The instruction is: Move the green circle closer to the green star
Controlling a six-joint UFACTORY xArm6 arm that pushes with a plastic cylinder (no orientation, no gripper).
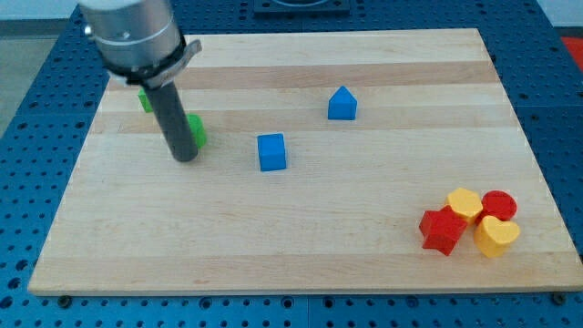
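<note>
My tip (185, 157) rests on the board at the view's left. A green block (196, 130), probably the green circle, sits right behind the rod and is mostly hidden by it, touching or nearly touching it on its right side. A second green block (144, 99), probably the green star, lies a short way up and to the left, mostly hidden behind the arm's grey body. Their shapes cannot be made out.
A blue cube (271, 151) lies right of my tip. A blue house-shaped block (342, 104) sits near the middle top. At the view's bottom right, a red star (441, 230), yellow hexagon (465, 204), red circle (499, 205) and yellow heart (496, 236) cluster together.
</note>
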